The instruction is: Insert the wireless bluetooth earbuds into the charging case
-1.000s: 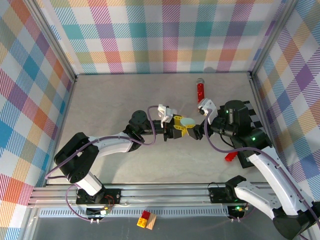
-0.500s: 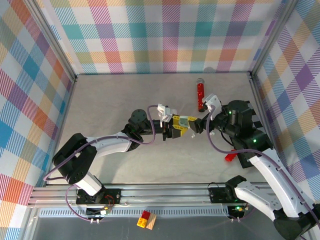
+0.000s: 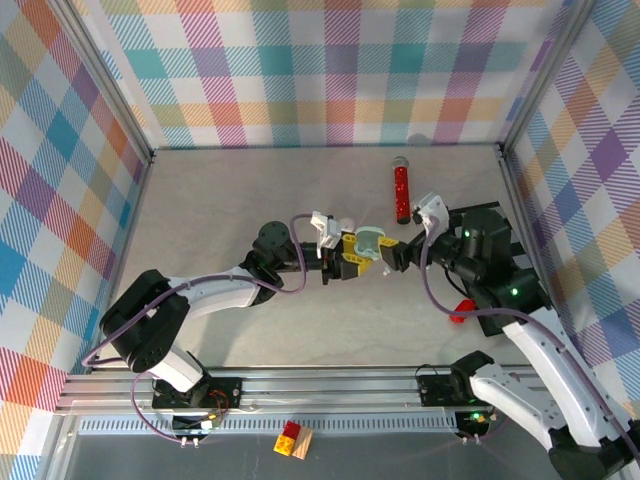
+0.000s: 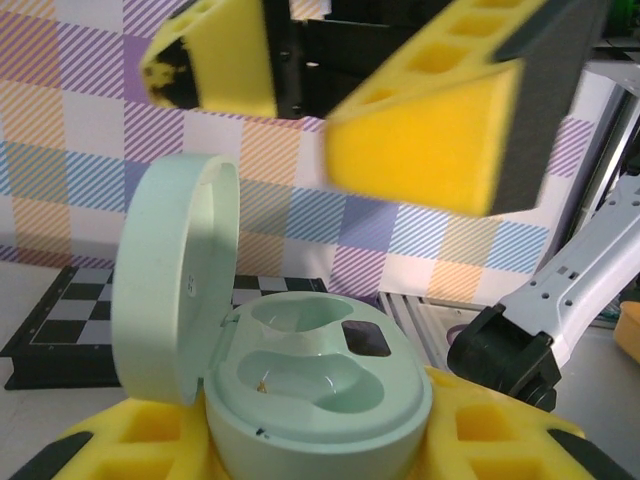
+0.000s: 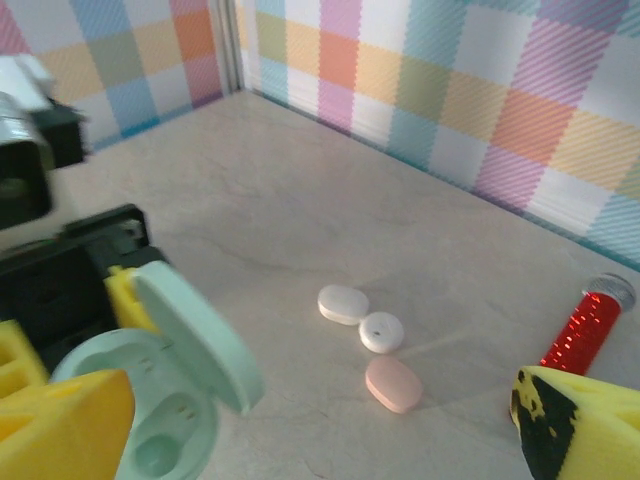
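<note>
My left gripper [image 3: 356, 258] is shut on the mint-green charging case [image 3: 372, 241], held well above the table. The case's lid [image 4: 170, 275] stands open and both wells [image 4: 310, 375] are empty. My right gripper [image 3: 393, 256] hangs open just right of the case, and its yellow fingers [image 4: 430, 130] loom above the case in the left wrist view. On the table beyond the case [image 5: 150, 410] lie small pale pieces: two white [image 5: 343, 304] [image 5: 381, 332] and one pink [image 5: 393, 384]. The right gripper [image 5: 320, 435] holds nothing.
A red cylinder with a silver cap [image 3: 401, 190] lies at the back right, just beyond the pale pieces. A black chequered board [image 3: 503, 238] and a small red piece [image 3: 460, 310] sit by the right wall. Plaid walls enclose three sides.
The case's lid has swung from shut to open. My right gripper has drawn back a little to the right and spread wider. The left gripper keeps its hold.
</note>
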Tool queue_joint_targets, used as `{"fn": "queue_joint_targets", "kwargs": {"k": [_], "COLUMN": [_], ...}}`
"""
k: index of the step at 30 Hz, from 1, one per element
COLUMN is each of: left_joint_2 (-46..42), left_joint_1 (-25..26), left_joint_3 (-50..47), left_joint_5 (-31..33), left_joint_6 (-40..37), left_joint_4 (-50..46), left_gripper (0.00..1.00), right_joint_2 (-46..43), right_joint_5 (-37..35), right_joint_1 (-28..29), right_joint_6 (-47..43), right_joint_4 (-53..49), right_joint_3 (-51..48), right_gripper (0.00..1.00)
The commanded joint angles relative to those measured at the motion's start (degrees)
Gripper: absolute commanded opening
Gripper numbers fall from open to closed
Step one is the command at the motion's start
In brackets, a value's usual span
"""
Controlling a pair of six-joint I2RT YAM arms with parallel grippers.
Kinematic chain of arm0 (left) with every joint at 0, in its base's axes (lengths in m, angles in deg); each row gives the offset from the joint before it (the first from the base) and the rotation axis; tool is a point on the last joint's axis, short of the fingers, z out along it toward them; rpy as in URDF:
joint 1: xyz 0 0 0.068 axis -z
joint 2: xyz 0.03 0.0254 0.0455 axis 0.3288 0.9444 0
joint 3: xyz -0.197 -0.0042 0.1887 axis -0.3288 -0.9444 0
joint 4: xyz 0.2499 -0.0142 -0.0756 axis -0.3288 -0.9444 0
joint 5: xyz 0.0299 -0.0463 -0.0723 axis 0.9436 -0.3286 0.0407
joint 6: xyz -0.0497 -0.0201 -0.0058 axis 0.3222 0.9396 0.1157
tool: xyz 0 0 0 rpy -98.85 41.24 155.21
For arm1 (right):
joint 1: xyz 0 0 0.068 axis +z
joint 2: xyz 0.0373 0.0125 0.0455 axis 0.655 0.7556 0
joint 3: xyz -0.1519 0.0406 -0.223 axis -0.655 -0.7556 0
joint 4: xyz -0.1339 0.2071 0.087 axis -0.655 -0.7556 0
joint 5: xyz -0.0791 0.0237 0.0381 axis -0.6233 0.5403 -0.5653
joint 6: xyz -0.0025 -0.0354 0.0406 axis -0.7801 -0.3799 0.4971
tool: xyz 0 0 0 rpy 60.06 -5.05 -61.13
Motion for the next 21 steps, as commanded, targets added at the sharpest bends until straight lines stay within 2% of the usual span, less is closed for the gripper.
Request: {"fn": "queue_joint_targets", "kwargs": {"k": [1, 6, 12, 14, 16, 18, 21], "left_joint_2": [-1.53, -2.84, -5.5, -6.08, -6.4, -6.61, -6.84], "left_joint_1": [-2.08, -4.53, -6.15, -6.16, -6.19, -6.16, -6.16], "left_joint_3": [-1.74, -4.03, -6.62, -6.96, -7.35, -7.58, -7.84], "left_joint_5": [0.27, 0.96, 2.39, 2.72, 3.03, 3.23, 3.49], "left_joint_6": [0.26, 1.04, -0.02, -0.79, -0.82, -0.98, -1.42], "left_joint_4": [4.83, 5.94, 4.57, 3.41, 3.56, 3.7, 3.53], "left_gripper": [0.29, 0.29, 0.29, 0.29, 0.29, 0.29, 0.29], "right_joint_2": [-4.18, -6.74, -6.71, -3.42, 0.77, 5.81, 14.12], "right_joint_5": [3.36, 0.83, 5.21, 8.06, 8.92, 9.32, 11.38], "right_joint_1": [-0.53, -3.62, -12.94, -16.63, -18.19, -18.34, -18.39], "right_joint_6": [5.37, 14.94, 33.78, 40.7, 43.93, 44.09, 44.13], "right_joint_4": [3.82, 4.83, 14.93, 17.84, 18.53, 17.64, 16.54], "right_joint_3": [-2.02, -6.28, -16.99, -20.22, -21.83, -21.91, -20.84], "right_gripper": [0.97, 0.96, 0.93, 0.91, 0.88, 0.85, 0.75]}}
